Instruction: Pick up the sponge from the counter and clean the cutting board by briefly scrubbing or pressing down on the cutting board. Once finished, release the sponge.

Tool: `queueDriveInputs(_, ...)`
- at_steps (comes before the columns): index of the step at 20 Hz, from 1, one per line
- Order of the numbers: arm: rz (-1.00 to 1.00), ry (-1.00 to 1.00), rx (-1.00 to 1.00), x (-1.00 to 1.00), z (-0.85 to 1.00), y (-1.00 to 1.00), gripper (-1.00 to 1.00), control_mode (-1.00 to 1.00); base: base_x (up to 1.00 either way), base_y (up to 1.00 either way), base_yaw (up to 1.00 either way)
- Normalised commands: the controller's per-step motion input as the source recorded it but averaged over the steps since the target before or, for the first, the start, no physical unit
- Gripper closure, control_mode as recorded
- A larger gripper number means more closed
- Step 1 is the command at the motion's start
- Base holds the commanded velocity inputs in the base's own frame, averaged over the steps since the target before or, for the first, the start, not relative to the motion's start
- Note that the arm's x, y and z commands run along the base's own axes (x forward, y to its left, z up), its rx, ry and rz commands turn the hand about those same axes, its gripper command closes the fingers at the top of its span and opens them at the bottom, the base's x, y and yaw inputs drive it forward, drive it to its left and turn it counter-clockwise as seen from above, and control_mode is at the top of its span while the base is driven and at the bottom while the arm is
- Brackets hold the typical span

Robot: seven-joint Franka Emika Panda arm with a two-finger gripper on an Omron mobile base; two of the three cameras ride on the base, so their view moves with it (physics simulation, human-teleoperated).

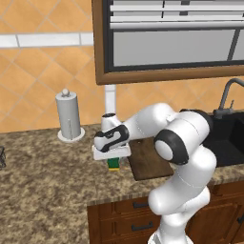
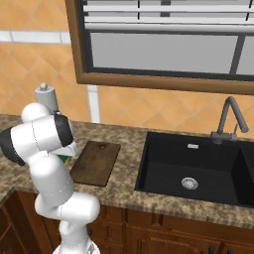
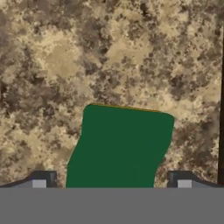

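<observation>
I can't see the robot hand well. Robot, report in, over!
End effector open, straddling the green-topped yellow sponge. Sponge on speckled granite counter, not gripped. Dark-brown wooden cutting board alongside. Nothing blocking.

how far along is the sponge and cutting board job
Early. Done: the open gripper is lined up over the sponge, one fingertip on each side. In hand: the pick-up; the sponge lies on the counter, beside the cutting board, with the jaws not closed on it. Left: gripping it, scrubbing or pressing the board, then releasing the sponge.
</observation>
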Motion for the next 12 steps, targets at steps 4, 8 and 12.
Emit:
queueDriveInputs(4, -0.02, 0.0, 0.0, 0.0, -0.14, 0.38, -1.0, -1.0, 0.0, 0.0, 0.0)
queueDriveInputs(8, -0.01, 0.0, 0.0, -0.01, -0.3, 0.03, -1.0, -1.0, 0.0, 0.0, 0.0)
queueDriveInputs(12, 0.0, 0.0, 0.01, 0.0, -0.03, -0.19, -1.0, -1.0, 0.0, 0.0, 0.0)
